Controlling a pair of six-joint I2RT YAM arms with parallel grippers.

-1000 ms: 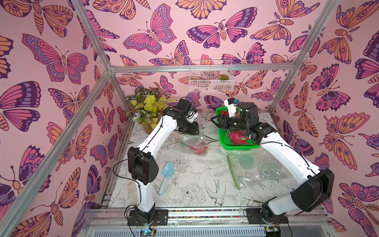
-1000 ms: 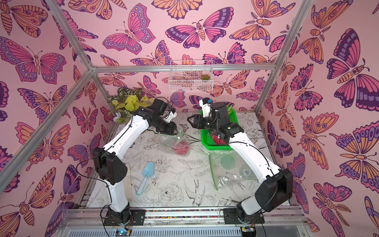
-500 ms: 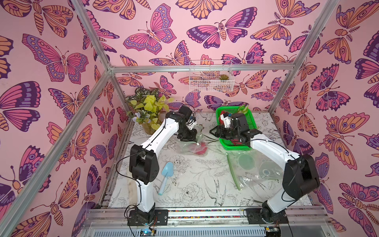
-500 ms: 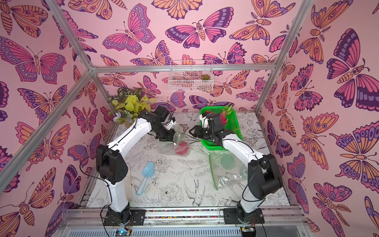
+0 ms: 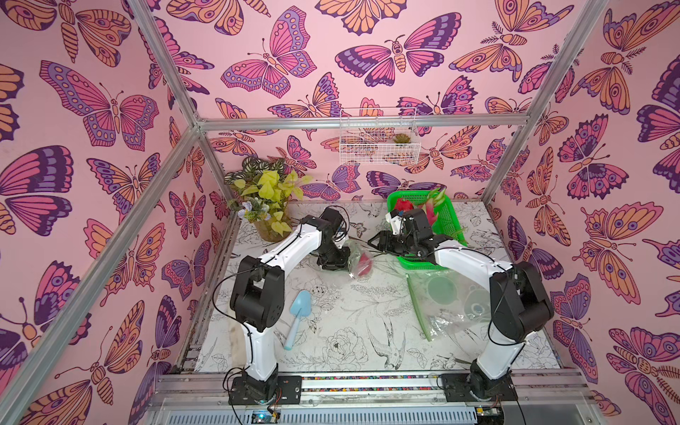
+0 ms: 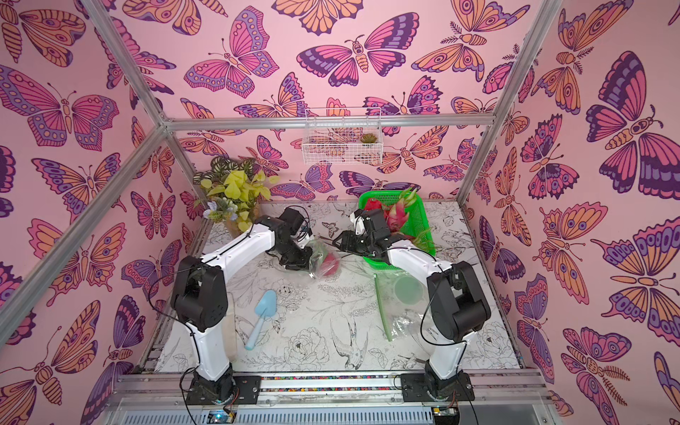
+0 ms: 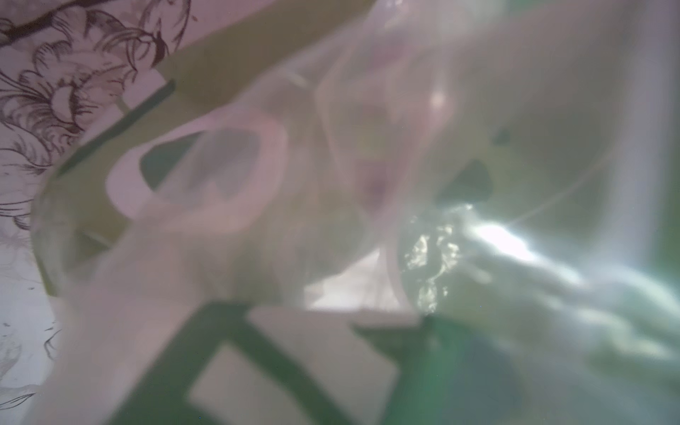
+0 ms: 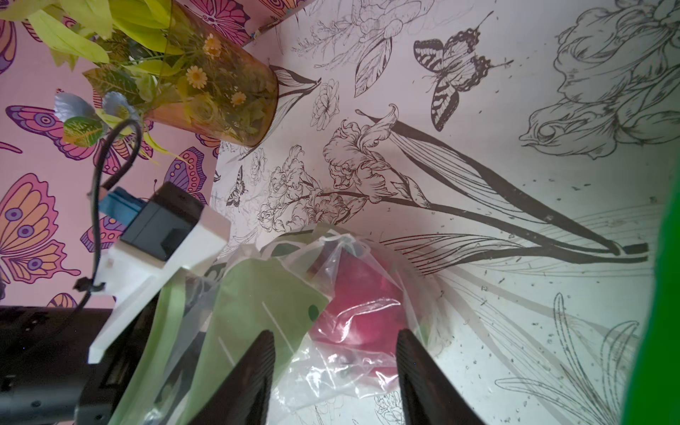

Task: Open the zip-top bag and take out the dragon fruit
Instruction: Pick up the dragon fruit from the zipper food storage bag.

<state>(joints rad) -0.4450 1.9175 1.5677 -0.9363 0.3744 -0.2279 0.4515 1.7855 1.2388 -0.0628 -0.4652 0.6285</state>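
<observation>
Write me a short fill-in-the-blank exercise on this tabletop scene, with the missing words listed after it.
1. The dragon fruit in front of the right gripper is still inside a clear ____ bag.
2. The basket at the back of the table, which holds three more fruits, is coloured ____.
3. The small scoop lying beside the left arm is light ____.
4. The right gripper's jaws stand ____, with nothing between them.

Missing words: plastic; green; blue; open

I see one pink dragon fruit [image 8: 355, 312] inside the clear zip-top bag [image 8: 257, 305] on the table. Three more dragon fruits [image 6: 395, 215] lie in the green basket [image 6: 417, 220] behind.
</observation>
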